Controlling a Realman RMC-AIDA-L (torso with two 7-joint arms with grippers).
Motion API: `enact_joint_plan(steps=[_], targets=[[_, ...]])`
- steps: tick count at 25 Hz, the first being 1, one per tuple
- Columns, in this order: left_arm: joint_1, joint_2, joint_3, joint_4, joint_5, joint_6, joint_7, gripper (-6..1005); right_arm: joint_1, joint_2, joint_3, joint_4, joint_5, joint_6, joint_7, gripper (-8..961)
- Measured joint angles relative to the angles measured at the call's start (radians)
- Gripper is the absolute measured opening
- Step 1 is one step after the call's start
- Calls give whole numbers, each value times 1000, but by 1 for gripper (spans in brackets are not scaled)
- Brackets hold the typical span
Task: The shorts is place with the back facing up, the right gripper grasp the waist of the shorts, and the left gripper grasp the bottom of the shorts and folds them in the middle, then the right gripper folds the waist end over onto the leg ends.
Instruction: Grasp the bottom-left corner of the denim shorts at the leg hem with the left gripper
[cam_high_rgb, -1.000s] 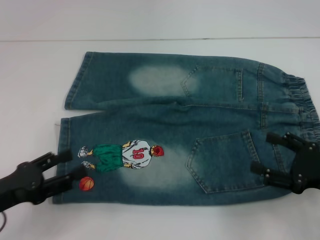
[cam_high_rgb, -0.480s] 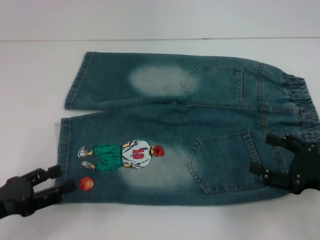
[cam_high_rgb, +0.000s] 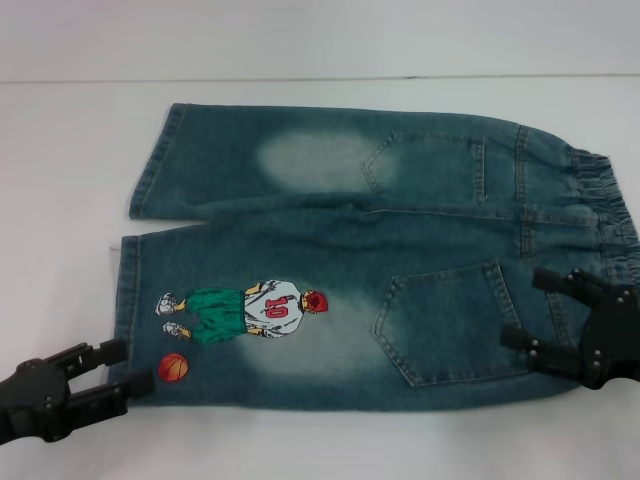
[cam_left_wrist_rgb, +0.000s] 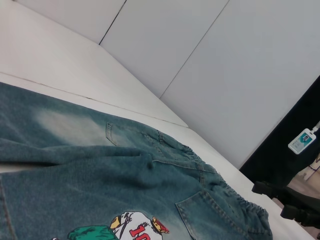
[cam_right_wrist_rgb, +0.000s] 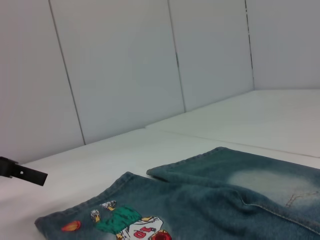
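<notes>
The denim shorts (cam_high_rgb: 330, 260) lie flat, back pockets up, with the elastic waist (cam_high_rgb: 610, 200) on the right and the leg hems on the left. A basketball-player patch (cam_high_rgb: 245, 312) marks the near leg. My left gripper (cam_high_rgb: 127, 367) is open low at the near-left corner of that leg's hem, beside the orange ball patch (cam_high_rgb: 173, 368). My right gripper (cam_high_rgb: 525, 305) is open above the waist end, next to the near back pocket (cam_high_rgb: 450, 320). The left wrist view shows the shorts (cam_left_wrist_rgb: 100, 170) and the right gripper (cam_left_wrist_rgb: 285, 200) far off. The right wrist view shows the leg ends (cam_right_wrist_rgb: 210, 200).
The white table (cam_high_rgb: 60, 200) extends on every side of the shorts, and its far edge meets a pale panelled wall (cam_right_wrist_rgb: 125, 65). A black finger of the left gripper (cam_right_wrist_rgb: 22, 172) shows beyond the hems in the right wrist view.
The left gripper has drawn back toward the near-left, from over the leg hem to its corner. The right gripper and the shorts have not moved.
</notes>
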Motion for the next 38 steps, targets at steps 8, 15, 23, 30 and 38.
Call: enact_joint_plan(steps=[8,15,23,30,38], targets=[[0,0,0,1,3,-11,0,860,1,2,-3,4,0,5,-1,945],[0,-2,0,1,24,-56,2,859,5,2,-6,8,0,27,-2,945],[1,-3,-6,14,56,-100,-14,860,5,2,-6,9,0,27,-2,945],[6,-8,-29,37,92,-130,-30,860,10,2,-8,9,0,28,-2,945],[1,-13,-29,39,156,-164,-62,859,14,2,-8,9,0,28,-2,945]])
